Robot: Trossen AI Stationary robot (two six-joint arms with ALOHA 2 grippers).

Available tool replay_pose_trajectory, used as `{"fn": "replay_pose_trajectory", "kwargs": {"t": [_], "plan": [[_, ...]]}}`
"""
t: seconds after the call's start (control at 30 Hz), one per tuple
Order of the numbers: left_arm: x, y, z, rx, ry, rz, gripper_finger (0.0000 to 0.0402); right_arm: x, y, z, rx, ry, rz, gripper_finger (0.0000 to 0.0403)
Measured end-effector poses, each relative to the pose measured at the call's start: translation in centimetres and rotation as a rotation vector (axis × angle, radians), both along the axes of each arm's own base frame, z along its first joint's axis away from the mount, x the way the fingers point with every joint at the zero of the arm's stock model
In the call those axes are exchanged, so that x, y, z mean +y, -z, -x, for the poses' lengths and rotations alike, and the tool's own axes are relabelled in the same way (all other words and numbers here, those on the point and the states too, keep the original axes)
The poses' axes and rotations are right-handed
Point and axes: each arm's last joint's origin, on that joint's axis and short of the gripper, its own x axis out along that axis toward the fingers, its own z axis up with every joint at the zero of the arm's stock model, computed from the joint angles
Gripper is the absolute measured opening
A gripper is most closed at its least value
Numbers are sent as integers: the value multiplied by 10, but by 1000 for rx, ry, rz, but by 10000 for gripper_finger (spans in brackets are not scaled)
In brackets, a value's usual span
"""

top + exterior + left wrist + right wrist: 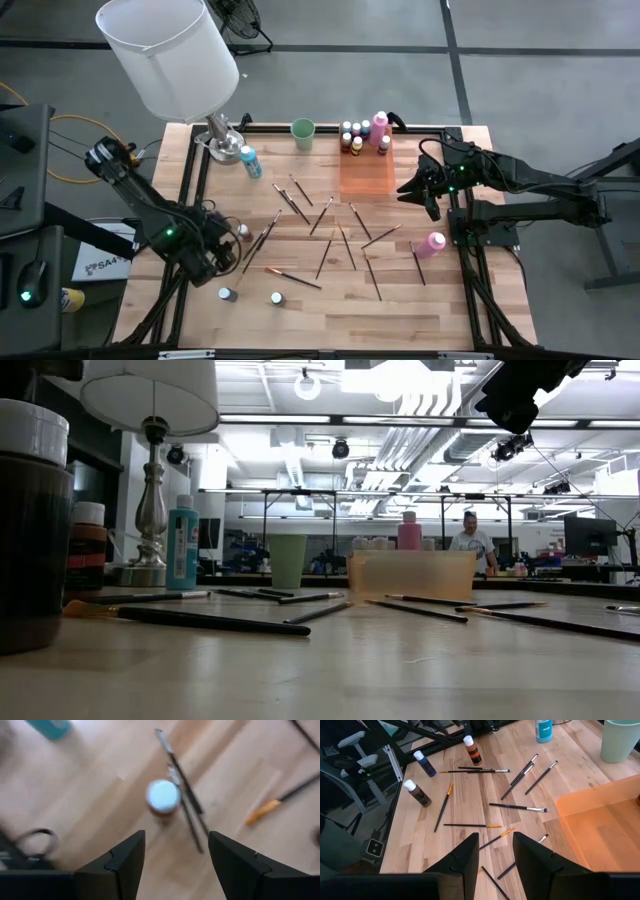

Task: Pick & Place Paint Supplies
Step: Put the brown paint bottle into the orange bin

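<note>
High view shows our left gripper (222, 240) poised with fingers parted over a brown paint bottle (243, 231) on the table (400, 310), while our right gripper (420, 192) waits empty, jaws partly apart, beside the orange tray (366, 175). Left wrist view shows paintbrushes (185, 800) lying just beside that bottle (163, 797); we judge a closing finger could catch them or topple it.

Wood bench (330, 310) w/ black frame rails. Big white lampshade (168, 52) on silver base (222, 140) at far left corner. Pale green cup (303, 133) upright nr far edge, betw. lamp and orange tray (365, 175). Person (470, 542) in room bkgd.
</note>
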Motion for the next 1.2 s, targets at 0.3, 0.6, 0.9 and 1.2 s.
{"fn": "replay_pose_trajectory", "kwargs": {"t": [0.3, 0.6, 0.9, 1.2], "plan": [[-2, -2, 0, -14, 33, 107, 212, 0, 0, 0, 0, 0, 0, 113], [-2, -13, -1, -14, 131, 62, 212, 0, 0, 0, 0, 0, 0, 113], [-3, -13, -1, 24, 315, -30, 268, 0, 0, 0, 0, 0, 0, 113], [9, -1, -1, -2, 281, -133, 313, 0, 0, 0, 0, 0, 0, 113]]}}
